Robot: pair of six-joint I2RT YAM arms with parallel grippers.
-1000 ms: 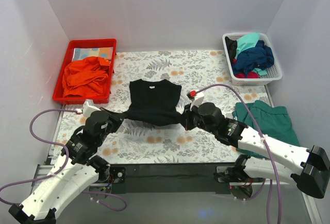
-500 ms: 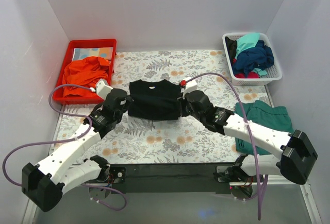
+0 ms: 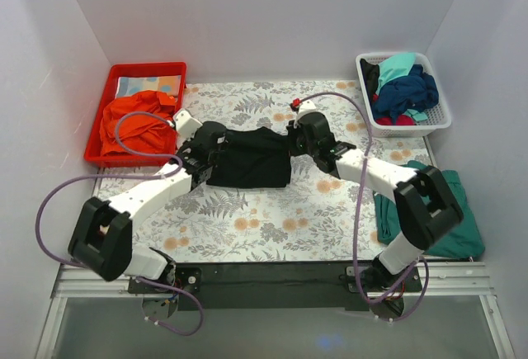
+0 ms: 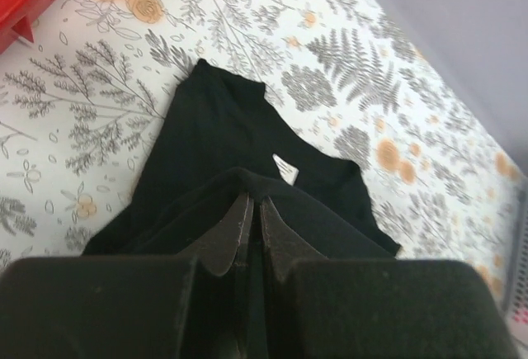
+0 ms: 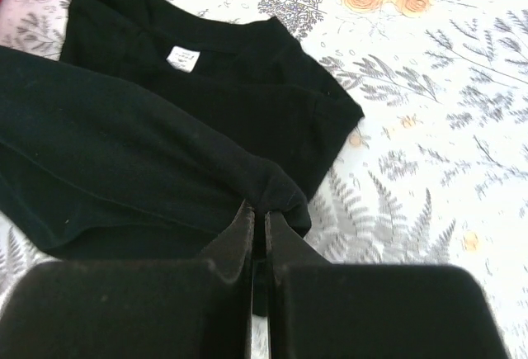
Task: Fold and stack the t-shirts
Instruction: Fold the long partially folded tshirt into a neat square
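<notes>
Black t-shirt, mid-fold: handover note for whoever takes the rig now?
Left gripper: shut on the black t-shirt hem. Right gripper: shut on the hem's other corner.
Done: hem lifted over the body, short of the collar; white label uncovered.
To do: lay hem down, release, finish the fold, stack. Then the teal shirt at the table's right edge and the heap in the white basket.

no writing to read anywhere. the only candidate is the white neck label [image 5: 182, 58] on the black t-shirt [image 5: 124, 136], upper left of the right wrist view and centre of the left wrist view: faint grey marks, too small and blurred to make out.
</notes>
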